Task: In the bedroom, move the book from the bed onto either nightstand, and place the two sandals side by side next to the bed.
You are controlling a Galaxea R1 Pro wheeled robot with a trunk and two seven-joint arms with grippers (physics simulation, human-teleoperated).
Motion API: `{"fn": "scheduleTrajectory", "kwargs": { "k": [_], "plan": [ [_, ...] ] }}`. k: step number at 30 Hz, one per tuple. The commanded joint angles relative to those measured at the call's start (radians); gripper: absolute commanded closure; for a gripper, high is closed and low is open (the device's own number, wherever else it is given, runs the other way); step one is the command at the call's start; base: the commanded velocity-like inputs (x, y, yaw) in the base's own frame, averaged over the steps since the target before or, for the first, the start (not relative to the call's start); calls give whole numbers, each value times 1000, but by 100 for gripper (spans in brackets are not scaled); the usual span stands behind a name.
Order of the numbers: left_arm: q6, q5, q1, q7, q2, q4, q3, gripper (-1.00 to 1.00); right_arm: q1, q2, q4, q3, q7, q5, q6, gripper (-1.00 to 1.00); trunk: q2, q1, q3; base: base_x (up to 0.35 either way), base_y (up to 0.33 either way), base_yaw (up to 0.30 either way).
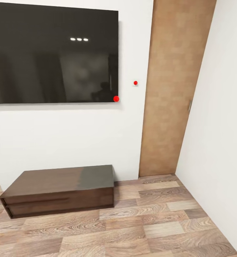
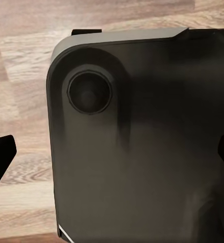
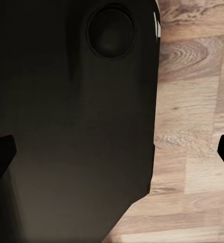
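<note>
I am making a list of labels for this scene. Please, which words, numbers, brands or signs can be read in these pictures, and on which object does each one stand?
None can be read.
The wall-mounted TV screen is dark, with reflections and no logo.
The low dark TV cabinet, the wooden door and the white wall carry no lettering.
Two plain red dots bear no text.
In both wrist views, the dark robot body shows no marking.

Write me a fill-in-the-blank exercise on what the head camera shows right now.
1. The dark screen hangs on the ____ wall.
2. The low dark cabinet stands on a floor of ____ planks.
3. The tall brown door stands to the ____ of the screen.
4. The two small dots near the screen's corner are ____.

Missing words: white; wood; right; red
</note>
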Motion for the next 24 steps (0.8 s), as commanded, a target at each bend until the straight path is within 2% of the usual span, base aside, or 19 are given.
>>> {"fn": "scheduleTrajectory", "kwargs": {
  "k": [1,11,24],
  "plan": [
    [-4,0,-1,-1,0,1,0,-100,0,0,0,1,-1,-2,0,-100,0,0,-1,0,0,111],
    [-4,0,-1,-1,0,1,0,-100,0,-1,0,1,0,-1,0,-100,0,0,-1,11,-5,92],
    [-4,0,-1,-1,0,1,0,-100,0,0,0,2,0,0,0,-100,0,0,-1,53,-38,21]
  ]
}}
